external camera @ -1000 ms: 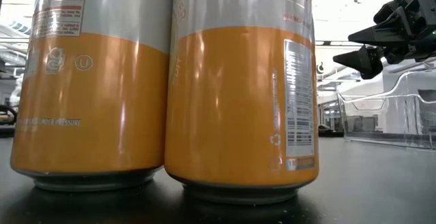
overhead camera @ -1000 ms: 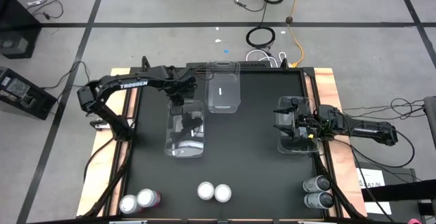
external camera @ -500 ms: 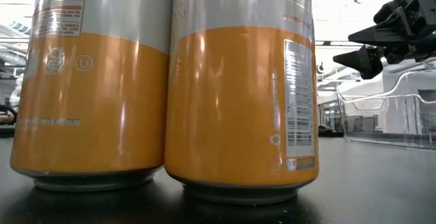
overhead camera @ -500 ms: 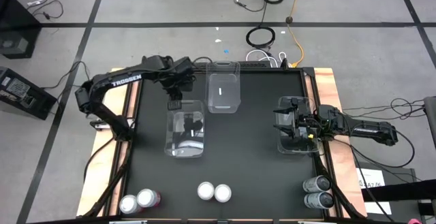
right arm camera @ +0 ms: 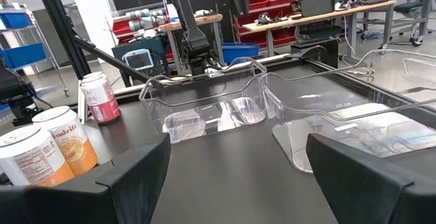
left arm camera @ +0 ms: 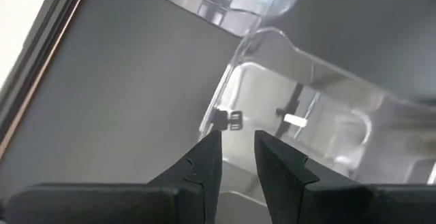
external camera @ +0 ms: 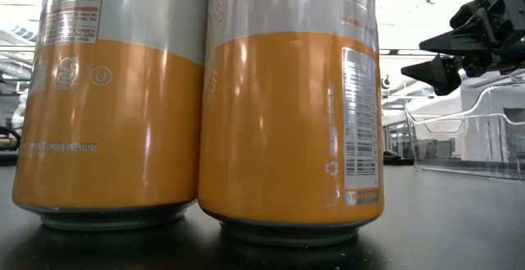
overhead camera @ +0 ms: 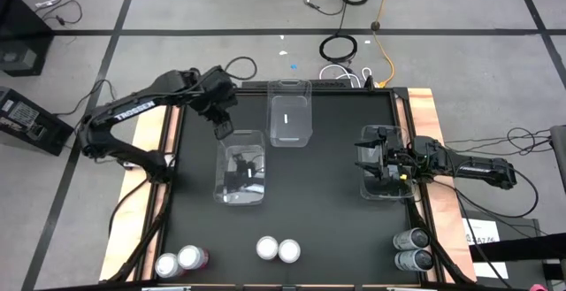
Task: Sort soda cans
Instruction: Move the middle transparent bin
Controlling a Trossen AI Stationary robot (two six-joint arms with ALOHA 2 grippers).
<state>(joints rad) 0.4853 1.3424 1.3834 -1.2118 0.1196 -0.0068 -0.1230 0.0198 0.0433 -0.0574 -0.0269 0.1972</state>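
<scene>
Soda cans: all six upright along your bench's near edge, pink pair (overhead camera: 179, 260) at the left corner | left gripper (overhead camera: 222, 132) far-left, jaws narrow, empty, farther back | right gripper (overhead camera: 370, 160) right edge, jaws wide, empty

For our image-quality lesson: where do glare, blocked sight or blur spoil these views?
Low view: two orange cans fill the frame, with streaky highlights. Left wrist view: blurred clear bin, bright glare at top. High view: even light, bins glinting.
</scene>
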